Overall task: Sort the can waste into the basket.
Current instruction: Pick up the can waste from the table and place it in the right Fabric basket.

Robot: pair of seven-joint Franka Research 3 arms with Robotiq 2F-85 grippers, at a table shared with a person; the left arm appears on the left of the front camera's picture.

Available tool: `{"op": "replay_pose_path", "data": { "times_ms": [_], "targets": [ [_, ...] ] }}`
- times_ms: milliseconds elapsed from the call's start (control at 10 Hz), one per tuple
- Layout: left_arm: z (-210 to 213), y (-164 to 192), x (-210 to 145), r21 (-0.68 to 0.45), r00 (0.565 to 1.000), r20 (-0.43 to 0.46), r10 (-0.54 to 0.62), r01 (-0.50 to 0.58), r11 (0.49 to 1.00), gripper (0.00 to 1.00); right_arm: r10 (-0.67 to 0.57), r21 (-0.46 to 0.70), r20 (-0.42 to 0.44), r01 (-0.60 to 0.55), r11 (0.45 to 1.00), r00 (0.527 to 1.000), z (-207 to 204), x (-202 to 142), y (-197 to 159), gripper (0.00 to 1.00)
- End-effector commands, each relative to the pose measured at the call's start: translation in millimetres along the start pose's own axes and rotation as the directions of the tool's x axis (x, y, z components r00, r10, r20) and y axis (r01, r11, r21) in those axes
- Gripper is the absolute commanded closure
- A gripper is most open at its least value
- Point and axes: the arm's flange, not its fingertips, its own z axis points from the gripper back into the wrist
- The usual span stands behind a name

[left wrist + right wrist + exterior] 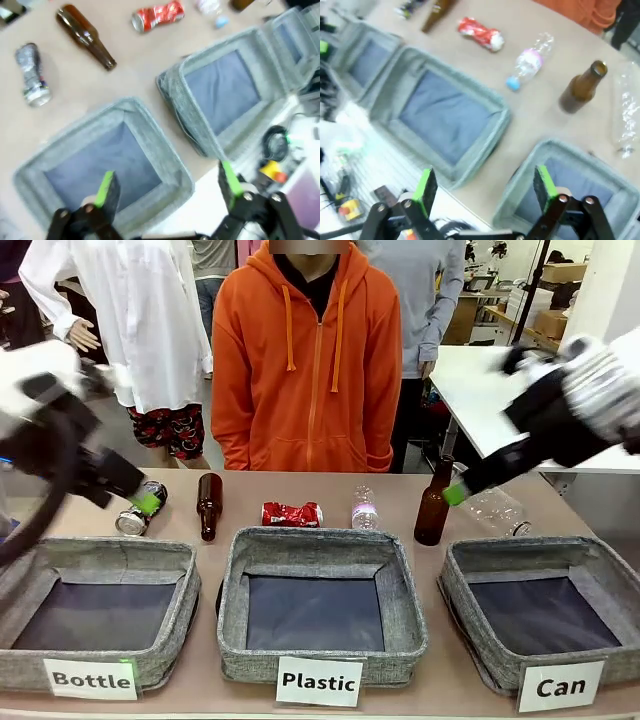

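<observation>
Both my claws stand wide open and hold nothing. In the front view my left claw (148, 502) hangs at the left of the frame, just beside the dark can (138, 512). That can lies on the table with its long axis slanting from lower left to upper right, silver end toward the camera. The crushed red can (291, 513) lies in the middle, behind the Plastic basket (320, 540), long axis running left to right. My right claw (455, 493) hovers right of centre, near an upright brown bottle (433, 508). The Can basket (530, 550) sits at lower right. I judge my left arm nearer the dark can, though the basket lies across the whole frame from it.
</observation>
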Motion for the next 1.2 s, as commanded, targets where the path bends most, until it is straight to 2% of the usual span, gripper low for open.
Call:
{"op": "replay_pose_path", "data": {
  "times_ms": [0,100,300,400,500,700,900,1000,1100],
  "targets": [
    [50,50,-34,-0.203,0.993,0.092,0.069,-0.049,0.978,0.00,-0.151,0.239,0.081,0.128,0.963,0.985,55,-31,-44,0.00],
    [64,81,-57,-0.310,0.973,0.161,0.164,-0.108,0.945,0.00,-0.243,0.365,0.163,0.170,0.915,0.956,72,-58,-77,0.00],
    [78,145,-101,-0.510,0.885,0.263,0.383,-0.210,0.834,0.00,-0.443,0.528,0.231,0.271,0.805,0.866,88,-113,-146,0.00],
    [75,170,-118,-0.563,0.833,0.277,0.478,-0.262,0.784,0.00,-0.525,0.566,0.237,0.323,0.758,0.817,90,-134,-174,0.00],
    [69,190,-131,-0.592,0.803,0.294,0.519,-0.274,0.758,0.00,-0.586,0.626,0.246,0.335,0.704,0.773,89,-156,-196,0.00],
    [38,212,-143,-0.676,0.736,0.245,0.631,-0.337,0.655,0.00,-0.676,0.698,0.241,0.360,0.619,0.696,77,-188,-227,0.00],
    [20,220,-147,-0.705,0.669,0.228,0.707,-0.388,0.594,0.00,-0.723,0.714,0.224,0.396,0.578,0.653,69,-199,-242,0.00],
    [15,219,-143,-0.716,0.641,0.222,0.735,-0.404,0.569,0.00,-0.753,0.671,0.226,0.462,0.580,0.618,64,-198,-245,0.00],
    [37,244,-143,-0.701,0.683,0.221,0.696,-0.385,0.600,0.00,-0.727,0.711,0.219,0.403,0.576,0.651,76,-205,-248,0.00]
  ]
}}
